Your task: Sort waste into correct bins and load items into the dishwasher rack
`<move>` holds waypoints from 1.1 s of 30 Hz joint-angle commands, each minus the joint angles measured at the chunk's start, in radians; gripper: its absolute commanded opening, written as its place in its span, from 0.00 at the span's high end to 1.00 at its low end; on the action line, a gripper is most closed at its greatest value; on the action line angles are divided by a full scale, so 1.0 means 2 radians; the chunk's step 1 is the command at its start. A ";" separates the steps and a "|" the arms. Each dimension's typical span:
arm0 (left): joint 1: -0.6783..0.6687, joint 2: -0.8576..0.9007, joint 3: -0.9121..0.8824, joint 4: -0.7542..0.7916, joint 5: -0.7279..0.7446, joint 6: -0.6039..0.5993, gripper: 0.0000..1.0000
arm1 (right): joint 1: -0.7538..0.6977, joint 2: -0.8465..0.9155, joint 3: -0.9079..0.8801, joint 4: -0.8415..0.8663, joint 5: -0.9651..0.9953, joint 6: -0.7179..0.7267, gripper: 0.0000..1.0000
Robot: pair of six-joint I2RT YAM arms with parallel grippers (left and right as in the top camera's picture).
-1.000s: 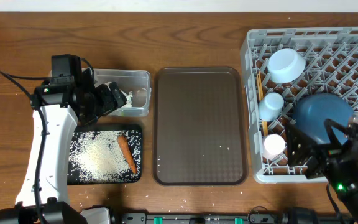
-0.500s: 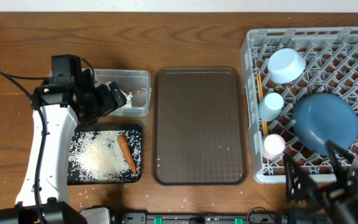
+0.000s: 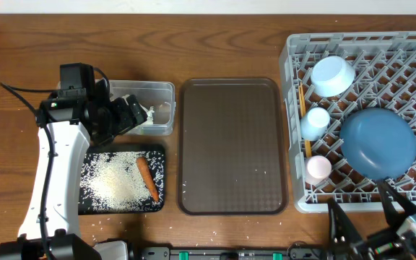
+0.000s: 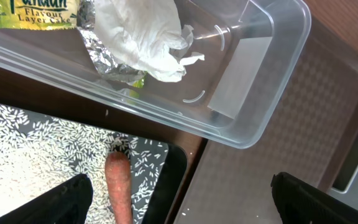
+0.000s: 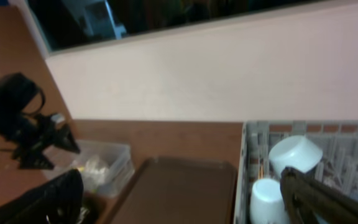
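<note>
The clear tub [image 3: 161,92] holds crumpled white tissue [image 4: 142,37] and the yellow-green wrapper [image 4: 36,12]. The black tray [image 3: 159,153] in front of it holds rice [image 3: 110,184] and the carrot [image 3: 147,178]. My left gripper [image 3: 130,115] hovers over the tub's front edge, open and empty; in the left wrist view [image 4: 179,205] its fingers straddle the carrot [image 4: 118,186]. The grey rack [image 3: 410,58] holds the dark-blue plate [image 3: 378,142], light-blue bowl [image 3: 332,75], light-blue cup [image 3: 314,121], white-pink cup [image 3: 318,167] and chopsticks [image 3: 302,94]. My right gripper [image 3: 370,224] is open and empty, in front of the rack.
The brown serving tray [image 3: 231,144] lies bare between the bins and the rack; it also shows in the right wrist view [image 5: 179,186]. Loose rice grains lie on the table near the front edge. A wall stands behind the table.
My right arm has pulled back from over the plate in the rack to the table's front edge. The left arm has not moved.
</note>
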 commanded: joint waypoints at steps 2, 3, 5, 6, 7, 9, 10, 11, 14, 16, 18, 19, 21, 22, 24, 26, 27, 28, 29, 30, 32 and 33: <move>0.002 0.000 0.002 -0.002 -0.004 0.005 0.06 | 0.004 -0.027 -0.072 0.060 0.016 0.000 0.01; 0.002 0.000 0.002 -0.002 -0.004 0.005 0.06 | 0.003 -0.027 -0.085 0.076 0.016 0.001 0.01; 0.002 0.000 0.002 -0.002 -0.004 0.005 0.06 | 0.004 -0.029 -0.114 0.118 0.016 0.001 0.01; 0.002 0.000 0.002 -0.002 -0.004 0.005 0.06 | 0.004 -0.029 -0.129 0.143 0.016 0.001 0.01; 0.002 0.000 0.002 -0.002 -0.004 0.005 0.06 | 0.004 -0.029 -0.142 0.166 0.016 0.001 0.01; 0.002 0.000 0.002 -0.002 -0.004 0.005 0.06 | 0.004 -0.029 -0.171 0.223 0.021 0.001 0.01; 0.002 0.000 0.002 -0.002 -0.005 0.005 0.05 | 0.004 -0.029 -0.183 0.249 0.025 0.001 0.01; 0.002 0.000 0.002 -0.002 -0.005 0.005 0.06 | 0.004 -0.029 -0.197 0.277 0.031 0.001 0.01; 0.002 0.000 0.002 -0.002 -0.004 0.005 0.06 | 0.004 -0.029 -0.235 0.344 0.047 0.001 0.01; 0.002 0.000 0.002 -0.002 -0.005 0.005 0.06 | 0.004 -0.029 -0.257 0.375 0.057 0.001 0.01; 0.002 0.000 0.002 -0.002 -0.004 0.005 0.06 | 0.004 -0.029 -0.278 0.397 0.065 0.001 0.01; 0.002 0.000 0.002 -0.002 -0.004 0.005 0.06 | 0.004 -0.029 -0.290 0.407 0.070 0.001 0.01; 0.002 0.000 0.002 -0.002 -0.004 0.005 0.06 | 0.004 -0.029 -0.310 0.418 0.077 0.001 0.01; 0.002 0.000 0.002 -0.002 -0.004 0.005 0.06 | 0.004 -0.029 -0.319 0.419 0.082 0.001 0.01; 0.002 0.000 0.002 -0.002 -0.004 0.005 0.06 | 0.004 -0.029 -0.340 0.419 0.089 0.001 0.01; 0.002 0.000 0.002 -0.002 -0.004 0.005 0.06 | 0.004 -0.029 -0.360 0.419 0.095 0.001 0.01; 0.002 0.000 0.002 -0.002 -0.004 0.005 0.06 | 0.004 -0.029 -0.370 0.419 0.096 0.001 0.01; 0.002 0.000 0.002 -0.002 -0.004 0.005 0.06 | 0.005 -0.029 -0.380 0.419 0.096 0.001 0.01; 0.002 0.000 0.002 -0.002 -0.005 0.005 0.06 | 0.006 -0.029 -0.387 0.419 0.097 0.001 0.01; 0.002 0.000 0.002 -0.002 -0.004 0.005 0.06 | 0.007 -0.029 -0.394 0.419 0.097 0.001 0.01; 0.002 0.000 0.002 -0.002 -0.004 0.005 0.06 | 0.010 -0.029 -0.407 0.419 0.105 0.001 0.01; 0.002 0.000 0.002 -0.002 -0.004 0.005 0.05 | 0.011 -0.029 -0.413 0.419 0.112 0.001 0.01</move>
